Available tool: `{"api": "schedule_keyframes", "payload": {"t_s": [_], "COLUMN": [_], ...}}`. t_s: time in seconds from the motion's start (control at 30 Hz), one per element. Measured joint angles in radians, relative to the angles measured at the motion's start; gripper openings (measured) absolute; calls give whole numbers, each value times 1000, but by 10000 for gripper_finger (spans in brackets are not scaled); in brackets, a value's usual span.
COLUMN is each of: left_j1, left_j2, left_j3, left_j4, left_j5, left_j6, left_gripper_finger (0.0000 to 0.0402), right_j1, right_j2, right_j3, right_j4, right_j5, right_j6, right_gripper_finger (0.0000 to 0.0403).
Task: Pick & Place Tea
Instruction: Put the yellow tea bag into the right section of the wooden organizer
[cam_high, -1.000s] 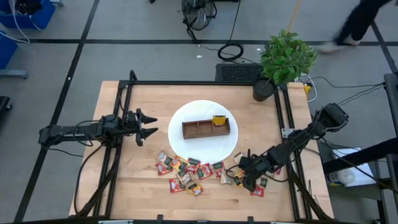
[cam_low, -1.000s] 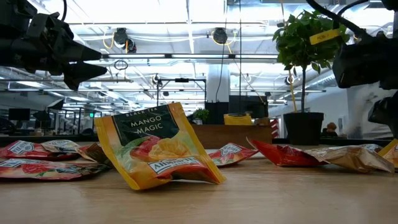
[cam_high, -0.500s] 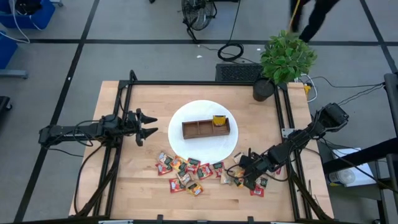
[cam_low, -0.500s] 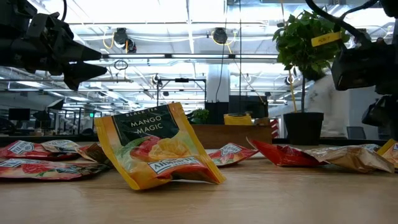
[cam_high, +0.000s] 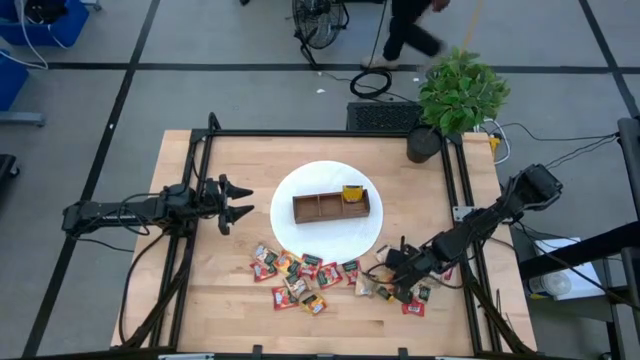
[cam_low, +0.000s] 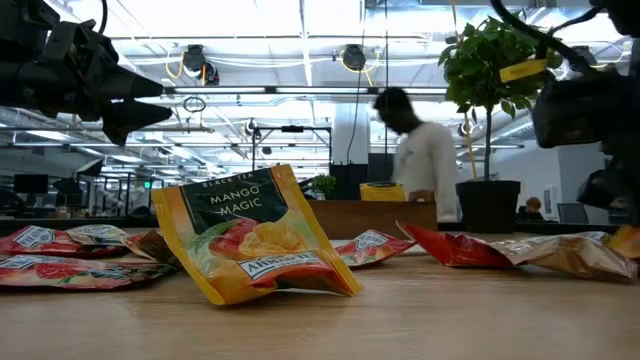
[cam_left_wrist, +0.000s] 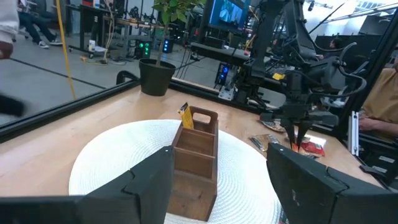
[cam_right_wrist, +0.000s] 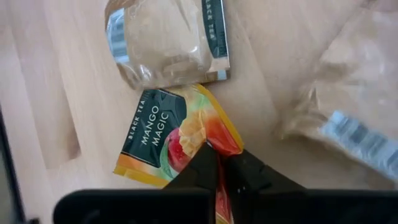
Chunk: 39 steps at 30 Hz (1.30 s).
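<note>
Several tea sachets (cam_high: 300, 275), red, tan and yellow, lie scattered on the table's near part. My right gripper (cam_high: 386, 284) is low over their right end, shut on a yellow mango sachet (cam_right_wrist: 177, 138). A tan sachet (cam_right_wrist: 168, 43) lies just beyond it. Another yellow mango sachet (cam_low: 255, 245) leans up on its lower edge close to the low camera. The brown wooden tray (cam_high: 331, 206) rests on a round white mat (cam_high: 300, 240), with one yellow sachet (cam_high: 352, 193) standing in its right compartment. My left gripper (cam_high: 240, 203) hovers open left of the mat, holding nothing. My right gripper (cam_right_wrist: 219, 155) pinches the mango sachet's corner (cam_right_wrist: 219, 138) between its two fingertips. The fingers slant down from the table's right side. The rest of the sachet lies flat on the table, printed side up.
A potted plant (cam_high: 460, 95) stands at the far right corner. Black rails (cam_high: 455, 190) run along the table's left and right sides. A crinkled tan sachet (cam_right_wrist: 348, 118) lies close beside my right gripper. A person (cam_low: 420, 155) is in the room beyond the table.
My right gripper has shut on the mango sachet's corner, staying low at the right end of the sachets. A person has walked across the room behind the table.
</note>
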Motion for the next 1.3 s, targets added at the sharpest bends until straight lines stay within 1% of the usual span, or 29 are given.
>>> {"api": "schedule_keyframes", "payload": {"t_s": [0.07, 0.13, 0.23, 0.33, 0.37, 0.43, 0.57, 0.67, 0.73, 0.77, 0.83, 0.9, 1.07, 1.2, 1.3], "left_j1": [0, 0, 0, 0, 0, -1, -20, -39, -50, -54, -58, -59, -59, -59, -59], "left_j2": [0, 0, 0, 0, 0, 0, 24, 77, 138, 174, 256, 332, 538, 695, 826], "left_j3": [0, 0, 0, 0, 0, 0, 0, 0, 0, 0, 3, 16, 63, 133, 206], "left_j4": [2, 4, 5, 10, 19, 58, 172, 277, 359, 392, 462, 519, 659, 679, 682], "left_j5": [0, 0, 0, 0, 0, 0, 0, -2, -36, -57, -83, -90, -91, -88, -88], "left_j6": [0, 0, 0, -11, -22, -34, -31, -9, -5, -4, 5, 5, 20, 48, 55], "left_gripper_finger": [253, 253, 253, 253, 253, 253, 253, 253, 253, 253, 253, 253, 253, 253, 253], "right_j1": [1, 2, 3, 4, 4, 3, -21, -61, -97, -121, -166, -207, -295, -342, -374], "right_j2": [-51, -107, -202, -274, -294, -322, -318, -278, -236, -212, -161, -113, -20, 29, 52], "right_j3": [-5, -7, -3, -4, -4, -3, -3, -2, -2, -2, -1, -1, -1, -1, -1], "right_j4": [-20, -51, -55, -50, -33, -7, 60, 194, 320, 398, 529, 628, 801, 896, 983], "right_j5": [-20, -16, 49, 143, 188, 319, 633, 845, 923, 934, 922, 903, 898, 892, 818], "right_j6": [3, 13, 16, -41, -78, -171, -399, -584, -723, -795, -923, -1004, -1100, -1148, -1174], "right_gripper_finger": [4, 3, 2, 1, 1, 1, 1, 1, 0, 0, 0, 0, 0, 0, 0]}}
